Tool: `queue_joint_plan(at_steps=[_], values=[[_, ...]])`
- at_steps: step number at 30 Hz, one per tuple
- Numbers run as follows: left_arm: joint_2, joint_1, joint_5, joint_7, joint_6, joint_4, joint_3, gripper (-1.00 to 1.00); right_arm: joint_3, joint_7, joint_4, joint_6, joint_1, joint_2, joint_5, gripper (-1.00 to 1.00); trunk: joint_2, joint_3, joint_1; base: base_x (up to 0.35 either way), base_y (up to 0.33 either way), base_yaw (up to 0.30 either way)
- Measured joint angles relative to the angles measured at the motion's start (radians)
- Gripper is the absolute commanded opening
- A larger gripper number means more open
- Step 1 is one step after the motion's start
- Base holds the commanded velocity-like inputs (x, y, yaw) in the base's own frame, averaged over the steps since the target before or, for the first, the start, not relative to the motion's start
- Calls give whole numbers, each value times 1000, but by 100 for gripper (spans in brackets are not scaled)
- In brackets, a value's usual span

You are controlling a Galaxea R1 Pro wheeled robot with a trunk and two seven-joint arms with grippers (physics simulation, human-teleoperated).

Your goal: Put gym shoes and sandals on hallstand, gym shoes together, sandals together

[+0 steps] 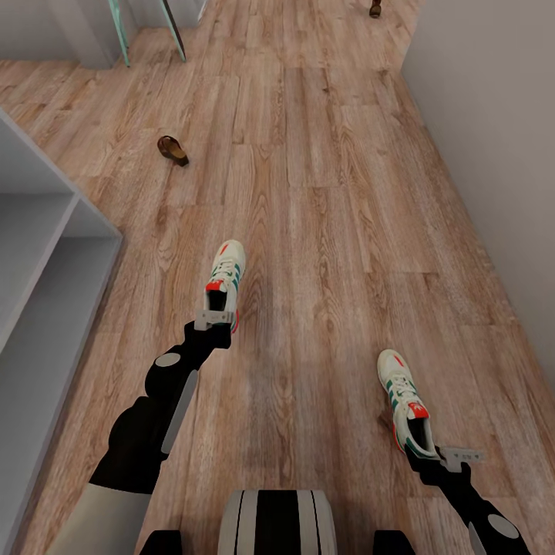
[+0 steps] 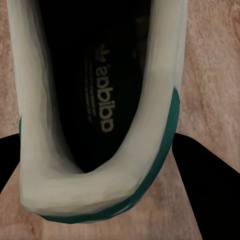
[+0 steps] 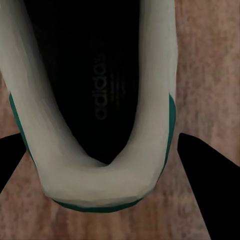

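Note:
One white gym shoe (image 1: 224, 279) with teal stripes and an orange-red tongue sits at the end of my left arm. My left gripper (image 1: 214, 317) is shut on its heel. In the left wrist view the heel (image 2: 95, 195) lies between the two black fingers (image 2: 210, 195). A second gym shoe (image 1: 404, 405) is at the lower right, with my right gripper (image 1: 436, 456) shut on its heel (image 3: 95, 185). A brown sandal (image 1: 173, 149) lies on the corridor floor (image 1: 324, 193) farther ahead to the left. Another sandal (image 1: 375, 8) shows at the far end. The pale grey hallstand (image 1: 46, 262) is close at my left.
A pale wall (image 1: 493, 116) runs along the right side of the corridor. Thin teal furniture legs (image 1: 123, 31) stand at the far left end. Wood floor stretches ahead between the hallstand and the wall. My base (image 1: 277, 520) shows at the lower edge.

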Motion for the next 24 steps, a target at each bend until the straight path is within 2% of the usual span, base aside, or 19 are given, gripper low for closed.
queue_joint_plan(at_steps=[17,24], values=[[1,0,0,-1,0,-5,2,-100,0,2,0,1,0,0,-2,-100,0,0,0,0,0,0],[3,0,0,-1,2,-5,4,-100,0,2,0,1,0,0,-2,-100,2,27,-3,0,0,0]])
